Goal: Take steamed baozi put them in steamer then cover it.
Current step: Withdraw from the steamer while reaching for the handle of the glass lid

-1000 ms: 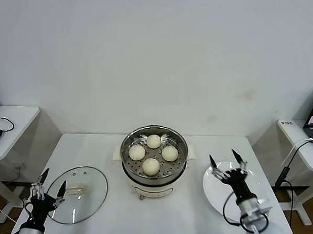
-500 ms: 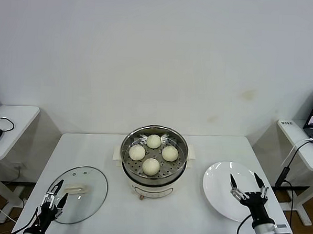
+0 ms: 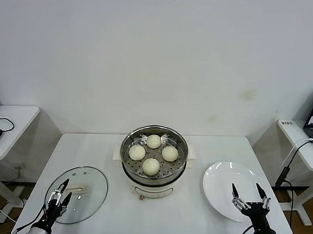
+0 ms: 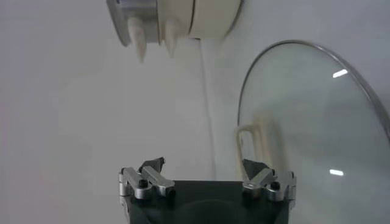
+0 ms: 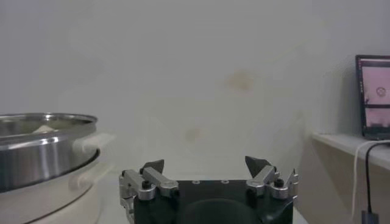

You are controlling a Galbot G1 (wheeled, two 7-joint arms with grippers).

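Note:
Several cream-white baozi (image 3: 151, 166) lie on the perforated tray inside the steel steamer (image 3: 128, 143) at the table's centre. The steamer is uncovered; it also shows in the right wrist view (image 5: 42, 149). The glass cover (image 3: 89, 189) lies flat on the table at the front left, with its cream handle (image 3: 75, 188) up. My left gripper (image 3: 58, 192) is open and empty at the cover's near edge; the left wrist view shows the cover (image 4: 311, 128) beyond the gripper (image 4: 203, 164). My right gripper (image 3: 245, 191) is open and empty over the near part of the white plate (image 3: 221, 178).
The white plate at the front right holds nothing. A side table (image 3: 9, 117) with a black cable stands at the left. Another side table (image 3: 302, 145) with a laptop (image 5: 373, 97) and a cable stands at the right. A white wall is behind.
The right gripper has drawn back toward the table's front edge, and both grippers sit lower in view. The right one left the plate's middle. Baozi, steamer and cover have not moved.

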